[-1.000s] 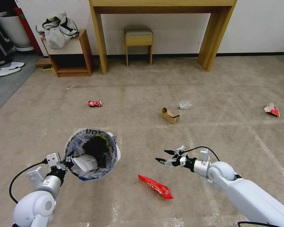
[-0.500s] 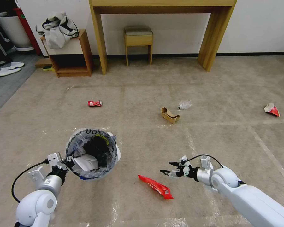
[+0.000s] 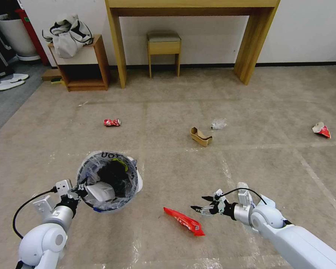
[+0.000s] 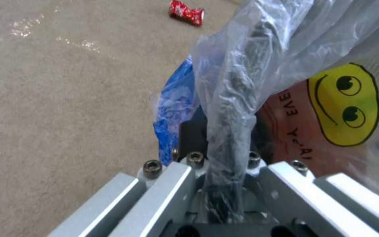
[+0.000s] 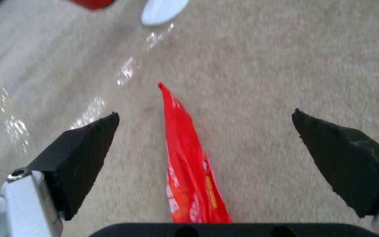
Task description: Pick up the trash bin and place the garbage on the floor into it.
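Beige short-pile carpet (image 3: 175, 112), crossed by shiny clear tape lines, is spreading out to a pale wall. Low on the left, the left pincer (image 3: 78, 192) is clamping shut on the near rim of the small round trash bin (image 3: 108, 181), whose crinkly clear plastic liner is bunching between its fingers in the left wrist view, beside a yellow smiley print. On the right, the right pincer (image 3: 198, 203) is hovering wide open and empty just beside the long red foil wrapper (image 3: 183, 221); its wrist view is showing the wrapper (image 5: 185, 164) lying between the black wedge-shaped fingertips (image 5: 84, 154). Farther off are lying a crushed red soda can (image 3: 112, 122) and a brown cardboard scrap (image 3: 201, 136).
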Tool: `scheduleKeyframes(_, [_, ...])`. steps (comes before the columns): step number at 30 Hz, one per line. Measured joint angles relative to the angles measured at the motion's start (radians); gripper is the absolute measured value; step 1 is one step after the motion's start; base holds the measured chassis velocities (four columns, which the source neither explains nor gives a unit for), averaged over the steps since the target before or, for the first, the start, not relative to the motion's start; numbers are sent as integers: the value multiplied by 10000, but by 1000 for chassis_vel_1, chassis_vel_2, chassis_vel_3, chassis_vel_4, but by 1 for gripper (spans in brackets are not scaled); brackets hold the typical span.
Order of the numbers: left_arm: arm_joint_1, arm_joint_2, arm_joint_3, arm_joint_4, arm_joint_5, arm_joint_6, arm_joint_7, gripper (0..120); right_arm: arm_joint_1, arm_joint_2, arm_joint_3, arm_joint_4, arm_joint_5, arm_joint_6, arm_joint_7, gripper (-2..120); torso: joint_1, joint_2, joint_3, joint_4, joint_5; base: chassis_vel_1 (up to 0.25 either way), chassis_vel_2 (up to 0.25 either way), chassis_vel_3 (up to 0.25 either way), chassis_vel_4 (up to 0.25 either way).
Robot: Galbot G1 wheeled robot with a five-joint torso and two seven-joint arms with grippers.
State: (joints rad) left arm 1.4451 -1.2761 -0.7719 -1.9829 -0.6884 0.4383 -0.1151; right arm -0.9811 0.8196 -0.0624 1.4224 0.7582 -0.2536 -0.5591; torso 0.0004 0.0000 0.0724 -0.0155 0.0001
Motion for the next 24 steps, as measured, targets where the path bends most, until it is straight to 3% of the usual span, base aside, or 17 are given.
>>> scheduleKeyframes(24, [-174,-54,-37,-176,-173,-21,-123,0,796,87,-1299,-880,-498,-245,134,100,0,0,0,0,-1,0,0,0,0])
